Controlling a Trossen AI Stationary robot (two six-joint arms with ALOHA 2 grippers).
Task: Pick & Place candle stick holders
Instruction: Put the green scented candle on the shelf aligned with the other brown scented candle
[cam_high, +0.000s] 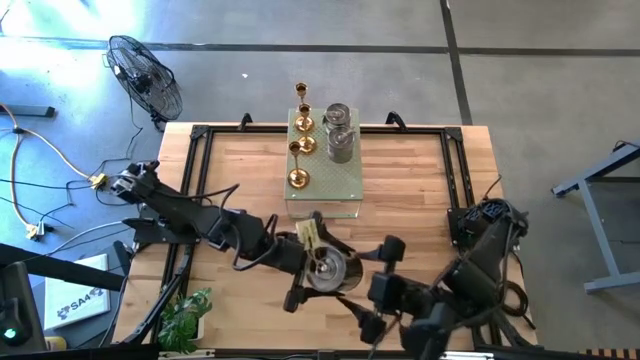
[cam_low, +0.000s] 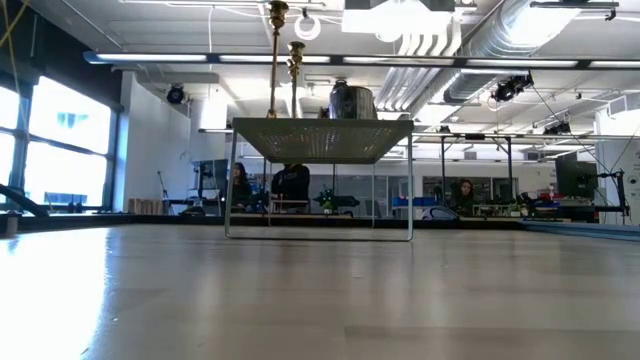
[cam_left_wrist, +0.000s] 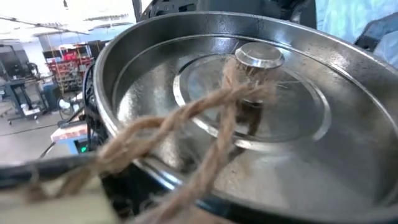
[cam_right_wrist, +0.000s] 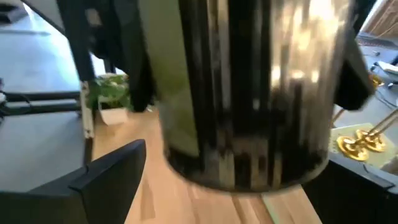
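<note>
On the pale green perforated stand (cam_high: 335, 185) at the table's far middle stand gold candle stick holders (cam_high: 300, 150) and two squat silver ones (cam_high: 339, 130). Another silver candle stick holder (cam_high: 332, 268), with a twine-tied tag (cam_left_wrist: 186, 124), hangs over the near middle of the table. My left gripper (cam_high: 318, 265) is closed around it. Its recessed lid and centre knob (cam_left_wrist: 260, 56) fill the left wrist view. My right gripper (cam_high: 372, 283) stands open just to its right, touching nothing, one finger (cam_right_wrist: 106, 180) showing below the holder. My left gripper clasps the silver holder's round side wall (cam_right_wrist: 180, 74) between its two fingers (cam_right_wrist: 140, 62), one on each opposite side. It reaches in about level from the table's left. The holder is lifted clear of the table, roughly upright, with the twine and tag hanging loose.
A black rail frame (cam_high: 190, 160) runs along the table's left, far and right sides. A small plant (cam_high: 185, 318) sits at the near left corner. A fan (cam_high: 148, 75) stands on the floor beyond the far left. People show in the room behind (cam_low: 290, 185).
</note>
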